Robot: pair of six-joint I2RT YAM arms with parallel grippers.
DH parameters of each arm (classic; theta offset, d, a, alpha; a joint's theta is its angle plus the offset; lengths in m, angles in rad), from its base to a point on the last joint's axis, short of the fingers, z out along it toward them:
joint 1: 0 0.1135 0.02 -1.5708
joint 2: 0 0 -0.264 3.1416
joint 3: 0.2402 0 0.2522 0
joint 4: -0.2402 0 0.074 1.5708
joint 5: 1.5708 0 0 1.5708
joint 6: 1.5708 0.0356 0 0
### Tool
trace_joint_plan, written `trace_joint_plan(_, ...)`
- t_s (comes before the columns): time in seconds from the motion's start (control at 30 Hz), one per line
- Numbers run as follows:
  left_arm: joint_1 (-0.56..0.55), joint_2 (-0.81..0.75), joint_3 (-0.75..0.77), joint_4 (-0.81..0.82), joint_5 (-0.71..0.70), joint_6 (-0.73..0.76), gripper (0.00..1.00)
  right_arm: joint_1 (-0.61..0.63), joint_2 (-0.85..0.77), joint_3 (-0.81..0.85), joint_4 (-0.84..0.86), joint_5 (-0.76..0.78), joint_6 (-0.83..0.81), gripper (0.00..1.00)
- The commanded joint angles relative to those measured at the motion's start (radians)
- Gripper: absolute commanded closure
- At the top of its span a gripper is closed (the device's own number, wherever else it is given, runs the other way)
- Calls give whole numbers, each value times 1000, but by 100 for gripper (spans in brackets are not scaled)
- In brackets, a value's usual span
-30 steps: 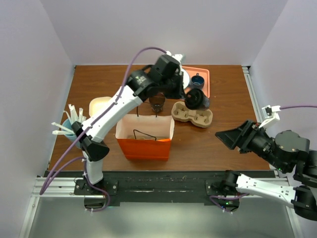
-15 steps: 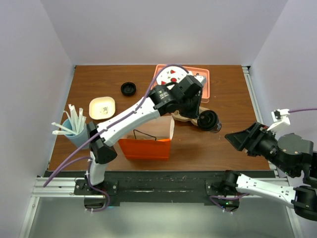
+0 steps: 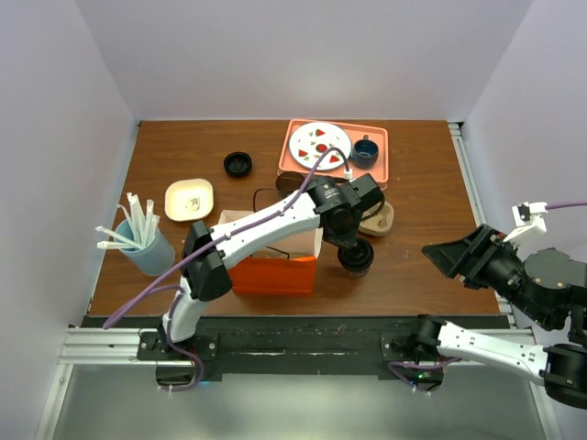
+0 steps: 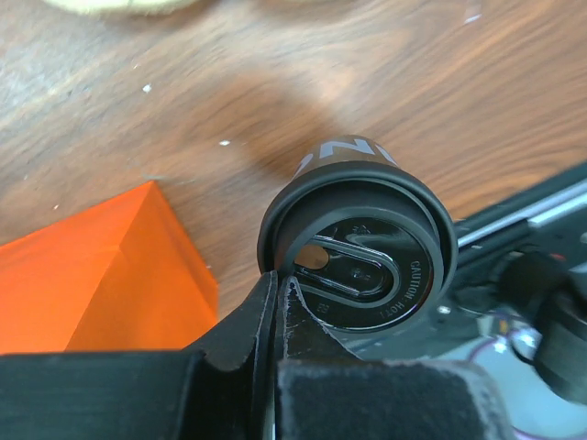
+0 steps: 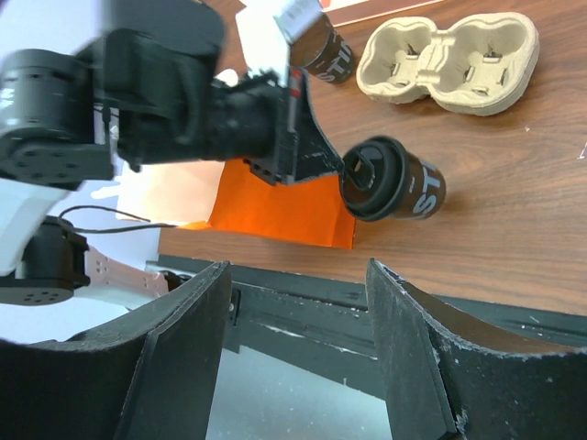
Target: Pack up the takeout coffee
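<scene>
The left gripper (image 4: 280,286) pinches the lid rim of the takeout coffee (image 4: 367,266), held tilted just right of the orange bag (image 3: 271,273). Its lid reads "CAUTION HOT"; its side shows "ST". The right gripper (image 5: 298,268) gapes wide, empty.

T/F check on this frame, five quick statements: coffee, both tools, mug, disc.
1. The left tool is shut on the coffee at its lid rim. True.
2. The coffee is inside the bag. False: it is outside, just right of the bag.
3. The right tool is open and holds nothing. True.
4. The blue mug stands on the bare table. False: it is on the tray, beside the plate.
5. The black disc lies on the tray. False: it is on the table, left of the tray.
</scene>
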Motion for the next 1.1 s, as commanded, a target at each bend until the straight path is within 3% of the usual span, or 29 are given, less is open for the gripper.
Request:
trace_joint_plan(0.0,-10,26,-12,-47,-51,-36,100,6,20,26,-41,39,11,36)
trace_joint_plan(0.17,-11,43,-45,-14,-36,-42,100,6,28,26,-45,48,4,36)
trace_joint_plan(0.33,-11,51,-48,1,-20,-44,89,5,40,31,-53,54,-1,36)
trace_joint_plan(0.4,-13,53,-47,9,-13,-44,78,5,43,36,-54,54,-2,36)
trace_joint_plan(0.57,-11,31,-42,35,21,-58,61,6,56,54,-64,66,-4,36)
trace_joint_plan(0.7,9,-1,20,54,74,-76,54,5,83,60,-90,75,30,37)
trace_joint_plan(0.8,50,-65,54,138,127,-107,45,6,109,45,-99,68,57,39)
trace_joint_plan(0.9,137,-180,-39,282,279,-156,31,6,125,17,-105,49,97,41)
trace_joint_plan(1.0,245,-289,-162,409,430,-207,28,5,142,-15,-81,22,102,43)
trace_joint_plan(1.07,277,-309,-95,382,434,-181,27,5,151,-39,-64,11,85,44)
